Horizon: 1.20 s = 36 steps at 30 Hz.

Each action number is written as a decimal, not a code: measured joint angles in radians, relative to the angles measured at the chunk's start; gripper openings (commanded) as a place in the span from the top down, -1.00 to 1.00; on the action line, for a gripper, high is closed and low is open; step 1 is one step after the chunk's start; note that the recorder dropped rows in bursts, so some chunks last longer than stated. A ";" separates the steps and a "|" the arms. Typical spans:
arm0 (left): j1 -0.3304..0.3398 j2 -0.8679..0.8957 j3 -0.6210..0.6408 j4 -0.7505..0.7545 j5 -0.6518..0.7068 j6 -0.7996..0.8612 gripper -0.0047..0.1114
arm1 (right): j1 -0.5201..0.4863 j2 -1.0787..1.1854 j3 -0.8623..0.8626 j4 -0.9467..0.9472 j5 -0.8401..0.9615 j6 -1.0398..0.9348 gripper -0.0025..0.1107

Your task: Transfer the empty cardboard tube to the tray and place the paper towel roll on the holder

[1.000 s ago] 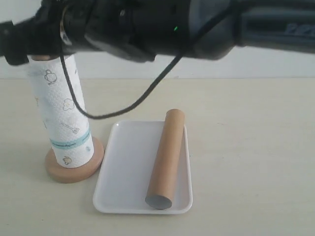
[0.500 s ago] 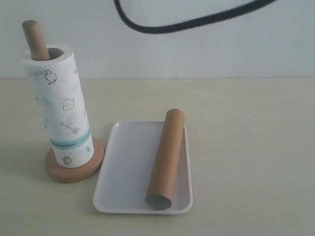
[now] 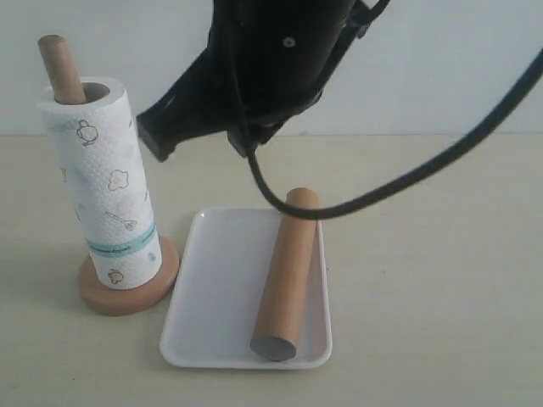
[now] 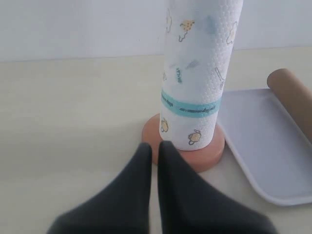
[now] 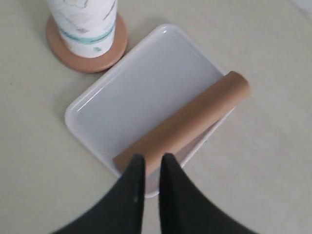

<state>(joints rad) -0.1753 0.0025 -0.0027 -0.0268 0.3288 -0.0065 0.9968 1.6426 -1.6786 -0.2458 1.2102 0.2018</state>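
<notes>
The paper towel roll (image 3: 102,186) stands upright on the holder (image 3: 127,295), with the pole's rounded top (image 3: 58,64) sticking out of its core. The empty cardboard tube (image 3: 288,271) lies lengthwise in the white tray (image 3: 216,288), along its right side. My left gripper (image 4: 154,145) is shut and empty, low over the table just short of the holder's base (image 4: 207,157) and the roll (image 4: 200,73). My right gripper (image 5: 150,158) is shut and empty, hovering above one end of the tube (image 5: 190,119) and the tray's rim (image 5: 73,122).
A bulky black arm section (image 3: 263,68) with a trailing black cable (image 3: 441,161) hangs across the top middle of the exterior view, hiding the wall behind. The beige tabletop (image 3: 441,280) stretches right of the tray.
The black arm covered the top of the exterior view a second ago, swung out leaving only the cable, and now fills the top middle. Roll, tube and tray have not moved.
</notes>
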 measured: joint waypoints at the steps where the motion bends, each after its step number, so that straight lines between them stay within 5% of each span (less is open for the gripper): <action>1: 0.000 0.000 0.000 0.000 0.000 0.000 0.85 | 0.000 0.005 0.008 0.024 0.000 -0.005 0.96; 20: 0.000 0.000 0.000 0.000 0.000 0.000 0.85 | 0.000 0.040 0.215 0.151 -0.021 -0.018 0.96; 29: 0.000 0.000 0.000 0.000 0.000 0.000 0.85 | 0.000 0.048 0.229 0.153 -0.178 -0.027 0.96; 36: 0.000 0.000 0.000 0.000 0.000 0.000 0.85 | 0.000 0.110 0.450 0.057 -0.347 -0.047 0.96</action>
<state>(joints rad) -0.1753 0.0025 -0.0027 -0.0268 0.3288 -0.0065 0.9968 1.7526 -1.2289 -0.1890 0.8631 0.1545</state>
